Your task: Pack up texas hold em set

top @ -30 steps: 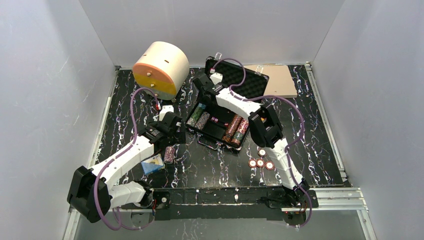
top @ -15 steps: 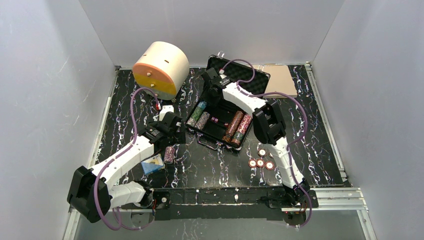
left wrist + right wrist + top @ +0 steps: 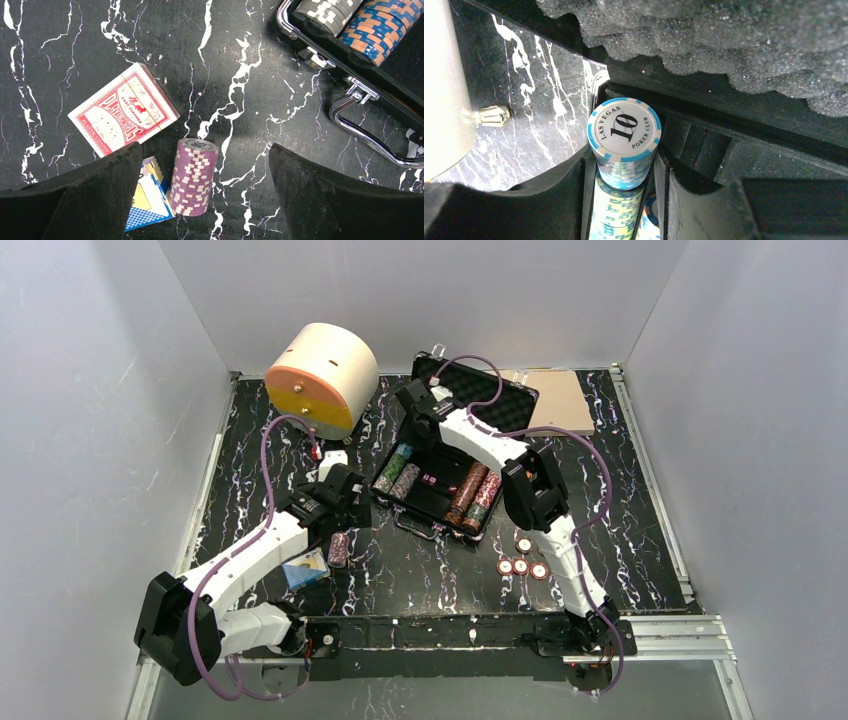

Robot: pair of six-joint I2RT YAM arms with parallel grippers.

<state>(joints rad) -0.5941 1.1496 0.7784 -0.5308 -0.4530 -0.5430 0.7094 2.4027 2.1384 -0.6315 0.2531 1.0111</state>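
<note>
Top external view: the black ribbed briefcase with grey foam lining point(image 3: 437, 502) is laid open at the middle of the black marbled worktop point(image 3: 620, 540). Its lid is tipped back toward 12 o'clock, so the troughs are exposed for filling. By the right wrist view, the right jaws are half closed about a pale-blue-and-white striped stack of poker chips point(image 3: 624, 135). It is held at the case's 11 o'clock corner, apparently to be seated. The left jaws are spread wide above a purple-and-white chip stack point(image 3: 194, 177) at 8 o'clock of the case, seemingly lined up for pickup. A red card deck point(image 3: 124, 116) and a blue card deck point(image 3: 150, 195) are left beside it.
</note>
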